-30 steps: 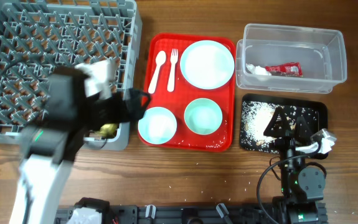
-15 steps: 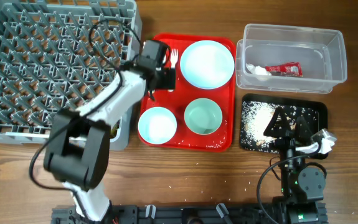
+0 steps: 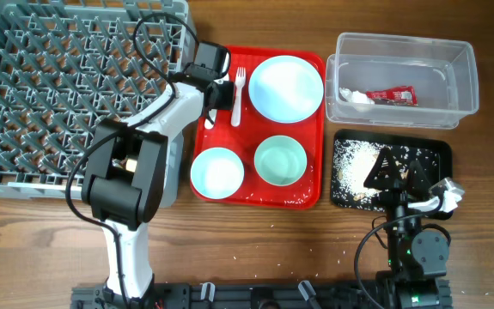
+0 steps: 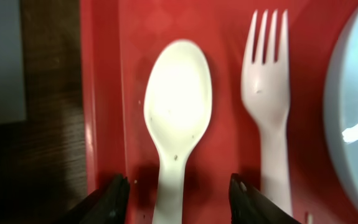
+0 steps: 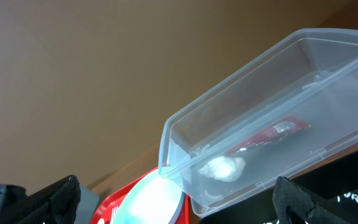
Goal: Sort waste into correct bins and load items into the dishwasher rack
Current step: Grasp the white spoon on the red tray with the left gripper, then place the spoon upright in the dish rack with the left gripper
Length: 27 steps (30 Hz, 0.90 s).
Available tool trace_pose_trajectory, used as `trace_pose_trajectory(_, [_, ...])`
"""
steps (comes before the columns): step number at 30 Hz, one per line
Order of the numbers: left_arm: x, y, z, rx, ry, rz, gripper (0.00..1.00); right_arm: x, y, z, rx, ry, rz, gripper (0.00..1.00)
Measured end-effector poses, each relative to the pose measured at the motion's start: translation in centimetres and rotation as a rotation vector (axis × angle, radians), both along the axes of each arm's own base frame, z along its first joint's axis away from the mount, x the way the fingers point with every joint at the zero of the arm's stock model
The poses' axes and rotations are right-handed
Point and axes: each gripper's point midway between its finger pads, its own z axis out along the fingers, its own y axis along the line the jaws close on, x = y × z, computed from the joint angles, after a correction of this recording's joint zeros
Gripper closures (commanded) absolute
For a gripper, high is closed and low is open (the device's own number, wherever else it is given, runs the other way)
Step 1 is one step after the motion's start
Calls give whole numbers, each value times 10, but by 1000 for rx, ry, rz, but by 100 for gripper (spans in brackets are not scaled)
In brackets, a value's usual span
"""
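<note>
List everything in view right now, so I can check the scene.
dishwasher rack: one, grey, far left.
serving tray: one, red, centre.
plate: one, pale blue, tray's far right.
bowls: two, pale blue-green, tray's near half.
fork: one, white, left of plate.
spoon: one, white, left of fork.
tub: one, clear, far right.
wrapper: one, red, inside tub.
scrap: one, white, crumpled, beside wrapper.
bin tray: one, black, near right.
crumbs: scattered, pale, in bin tray.
left hand: one, black, open, straddling spoon handle.
right hand: one, black, open, above bin tray.
</note>
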Motion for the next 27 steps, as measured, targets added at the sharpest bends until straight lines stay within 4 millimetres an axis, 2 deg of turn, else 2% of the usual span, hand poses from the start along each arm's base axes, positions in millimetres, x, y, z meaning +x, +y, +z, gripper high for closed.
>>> trace_pose_trajectory(3, [-2,0,-6,12,12,-14,79,0,0,0,0,0,0,0])
trace_pose_trajectory(7, [-3,1,-7,13,22,-17,93,0,0,0,0,0,0,0])
trace_pose_trajectory(11, [0,-6,1,-13,13,-30,93,0,0,0,0,0,0,0])
trace_pose_trajectory(16, [-11,-5,4,-22,52,-26,92,0,0,0,0,0,0,0])
trace_pose_trajectory(19, [-18,-3,27,-30,46,-18,96,0,0,0,0,0,0,0])
trace_pose_trajectory(24, [-22,-1,103,-74,-71,-20,96,0,0,0,0,0,0,0])
trace_pose_trajectory(26, [-32,6,121,-59,-78,-8,96,0,0,0,0,0,0,0])
trace_pose_trajectory(27, [-36,15,123,-28,-69,10,96,0,0,0,0,0,0,0])
